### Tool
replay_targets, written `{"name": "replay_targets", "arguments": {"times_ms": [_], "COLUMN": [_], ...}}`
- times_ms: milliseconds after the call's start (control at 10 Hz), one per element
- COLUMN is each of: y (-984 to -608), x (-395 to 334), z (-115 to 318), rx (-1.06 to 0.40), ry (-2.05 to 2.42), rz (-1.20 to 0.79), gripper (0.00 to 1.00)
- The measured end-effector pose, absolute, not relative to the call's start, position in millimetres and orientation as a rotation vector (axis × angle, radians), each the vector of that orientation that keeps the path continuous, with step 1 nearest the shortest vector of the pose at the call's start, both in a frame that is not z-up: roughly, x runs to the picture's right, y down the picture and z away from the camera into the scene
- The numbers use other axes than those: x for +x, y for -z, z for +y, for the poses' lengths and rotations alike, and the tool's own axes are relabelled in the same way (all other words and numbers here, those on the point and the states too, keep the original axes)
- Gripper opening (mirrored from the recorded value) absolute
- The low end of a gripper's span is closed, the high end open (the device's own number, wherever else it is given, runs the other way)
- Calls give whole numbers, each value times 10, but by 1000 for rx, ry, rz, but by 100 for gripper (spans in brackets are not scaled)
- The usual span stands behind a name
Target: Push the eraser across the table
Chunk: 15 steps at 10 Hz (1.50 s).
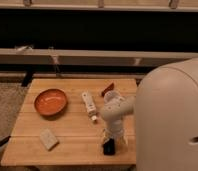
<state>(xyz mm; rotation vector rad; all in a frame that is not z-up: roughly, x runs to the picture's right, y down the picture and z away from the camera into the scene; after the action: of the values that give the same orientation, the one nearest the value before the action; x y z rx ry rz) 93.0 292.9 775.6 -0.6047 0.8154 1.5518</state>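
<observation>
- Your gripper (pixel 110 139) is down at the table (pixel 67 151) top, nr the front edge, right of centre, under the white arm (pixel 117 114).
- It's open. Can't tell if it's got hold of anything.
- Eraser (pixel 108 149): small black block right at the gripper tip, nr the front edge. Touching vs. just beside, can't tell.
- Also on the table: orange bowl (pixel 50 101) at left, white tube (pixel 89 105) mid, beige block (pixel 49 139) front-left, red-brown piece (pixel 108 89) at the back, nr the arm.
- Robot body (pixel 172 120) fills the right of the view.
</observation>
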Motion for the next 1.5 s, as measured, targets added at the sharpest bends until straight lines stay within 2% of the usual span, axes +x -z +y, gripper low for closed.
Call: {"name": "replay_targets", "arguments": {"times_ms": [800, 1500], "y": [-7804, -7716], "x": [1218, 1618], "z": [2787, 2860], "rx": [-553, -519], "ry": [-1625, -1687], "rz": [841, 890], "gripper": [80, 80]}}
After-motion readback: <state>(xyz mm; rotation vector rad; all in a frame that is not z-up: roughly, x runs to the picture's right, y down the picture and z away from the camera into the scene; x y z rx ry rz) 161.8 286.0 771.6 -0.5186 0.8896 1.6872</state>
